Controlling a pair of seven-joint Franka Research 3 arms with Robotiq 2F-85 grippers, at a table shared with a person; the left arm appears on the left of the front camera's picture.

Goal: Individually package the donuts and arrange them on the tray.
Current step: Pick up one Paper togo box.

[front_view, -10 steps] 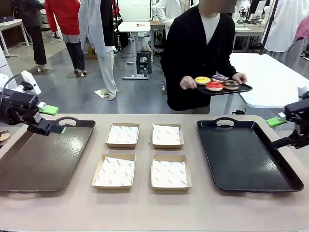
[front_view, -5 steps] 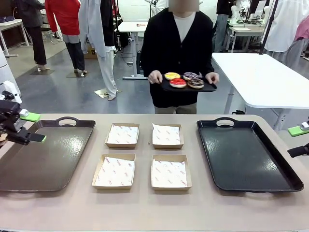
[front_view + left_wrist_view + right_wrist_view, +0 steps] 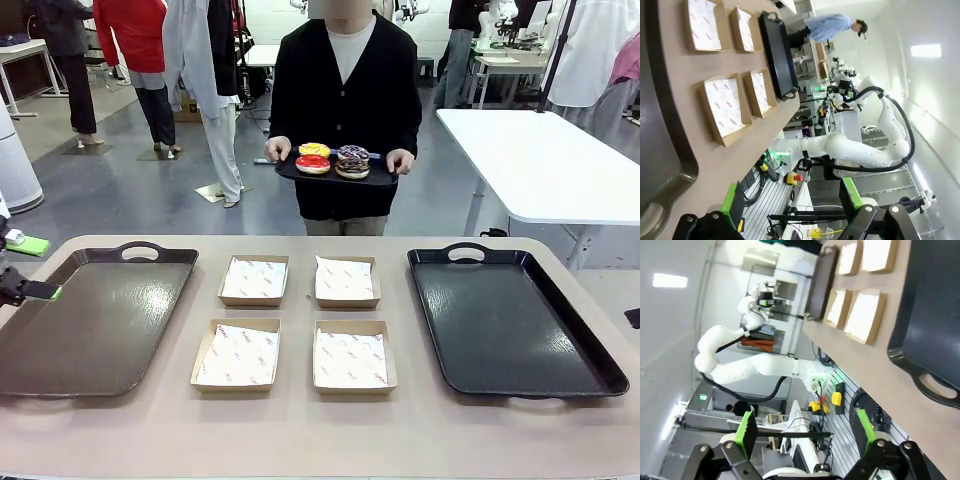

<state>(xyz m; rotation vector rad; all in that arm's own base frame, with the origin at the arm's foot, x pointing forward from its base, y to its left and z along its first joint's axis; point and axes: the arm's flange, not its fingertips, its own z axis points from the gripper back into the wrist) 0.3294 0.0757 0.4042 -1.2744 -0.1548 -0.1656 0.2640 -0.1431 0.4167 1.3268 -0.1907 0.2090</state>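
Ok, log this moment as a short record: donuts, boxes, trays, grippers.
donuts: four, on a small black tray carried by the person at the table's far side
boxes: four, holding only paper liners, two rows mid-table
brown tray: on the robot's left
black tray: on the robot's right
left gripper: open, holding nothing
right gripper: open, holding nothing
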